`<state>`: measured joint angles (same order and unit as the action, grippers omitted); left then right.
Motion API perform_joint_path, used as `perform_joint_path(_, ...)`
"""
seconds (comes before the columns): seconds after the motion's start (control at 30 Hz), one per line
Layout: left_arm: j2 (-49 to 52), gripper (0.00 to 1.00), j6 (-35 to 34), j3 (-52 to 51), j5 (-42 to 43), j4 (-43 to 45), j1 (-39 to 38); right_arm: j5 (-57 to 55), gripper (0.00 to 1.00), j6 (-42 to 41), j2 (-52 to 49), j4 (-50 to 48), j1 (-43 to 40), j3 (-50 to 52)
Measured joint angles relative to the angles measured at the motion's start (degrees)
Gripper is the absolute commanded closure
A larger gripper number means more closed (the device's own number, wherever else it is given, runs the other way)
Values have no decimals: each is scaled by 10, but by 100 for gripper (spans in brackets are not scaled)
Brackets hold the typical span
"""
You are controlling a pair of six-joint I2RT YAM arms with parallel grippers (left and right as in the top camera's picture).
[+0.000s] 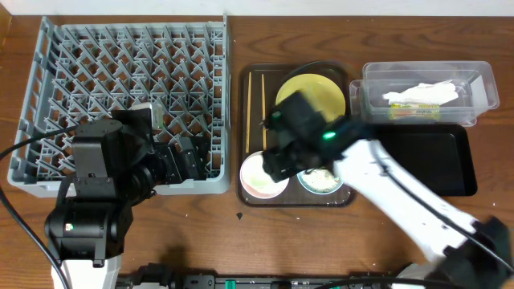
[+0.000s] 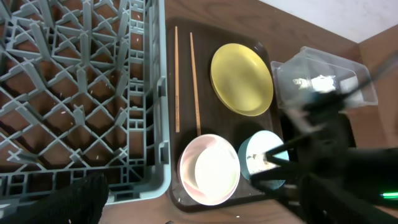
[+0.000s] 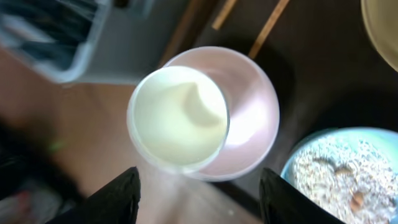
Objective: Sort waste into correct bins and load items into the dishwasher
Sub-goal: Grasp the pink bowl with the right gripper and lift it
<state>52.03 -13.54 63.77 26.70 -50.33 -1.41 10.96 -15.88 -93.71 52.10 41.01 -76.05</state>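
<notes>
The grey dish rack point(image 1: 120, 80) fills the left. A dark brown serving tray point(image 1: 257, 80) holds two chopsticks point(image 1: 249, 100), a yellow plate point(image 1: 317, 92), a pinkish-white bowl point(image 3: 252, 118) with a small white cup point(image 3: 177, 118) in it, and a light blue bowl point(image 3: 336, 168) of rice scraps. My right gripper point(image 3: 199, 199) is open and empty, just above the cup. My left gripper point(image 1: 193, 156) is open and empty over the rack's front right corner. A white napkin point(image 1: 426, 92) and a snack wrapper point(image 1: 414, 111) lie in the clear tub point(image 1: 474, 80).
The shallow black tray point(image 1: 434, 160) lies right of the serving tray, under the right arm's white link. A small dark crumb point(image 1: 239, 215) lies on the wooden table in front of the serving tray.
</notes>
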Motion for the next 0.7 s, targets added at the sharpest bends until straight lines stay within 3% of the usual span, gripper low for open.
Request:
perform_joint_path(0.07,0,2,0,0,0,0,0,-42,58,-16,-33,-24,21,0)
perform_joint_path(0.17,0,2,0,0,0,0,0,-78,86,-33,-79,-50,30,0)
perform_joint_path(0.2,0,2,0,0,0,0,0,-88,90,-35,-94,-53,30,1)
perform_joint_path(0.33,0,2,0,0,0,0,0,-106,99,-58,-117,-52,24,5)
perform_joint_path(0.47,0,2,0,0,0,6,0,-108,99,-62,-101,-44,4,5)
perform_joint_path(0.7,4,2,-29,0,9,31,0,-31,99,-12,43,-47,-109,6)
